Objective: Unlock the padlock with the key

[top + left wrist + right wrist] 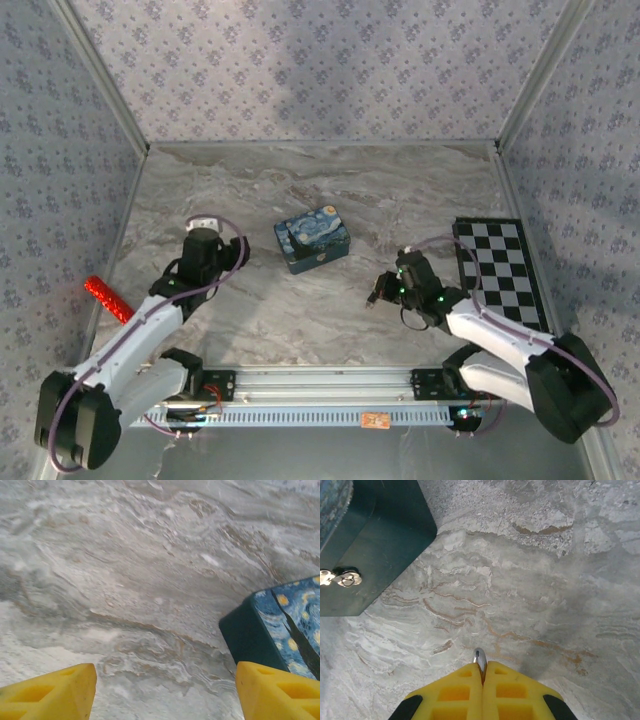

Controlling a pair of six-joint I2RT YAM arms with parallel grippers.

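Marble [150, 580] lies veined beneath left hand [165, 682], gaping empty; right hand [482, 669] pinches a rounded silver tip [479, 656].

3 cams: 1 fixed overhead, 2 riding the wrists.
Top ext cam sits high behind the arm bases and looks fwd and down, far enough out to take in the whole table [300, 320] and walls. Left wrist cam looks down past the left fingers [50, 692], well above the tabletop, with the blue box [280, 630] just ahead of one fingertip. Right wrist cam is lower, looking past the right fingers [462, 675], with the same box well ahead and off to one side. The box and marble top are shared by all 3 views.
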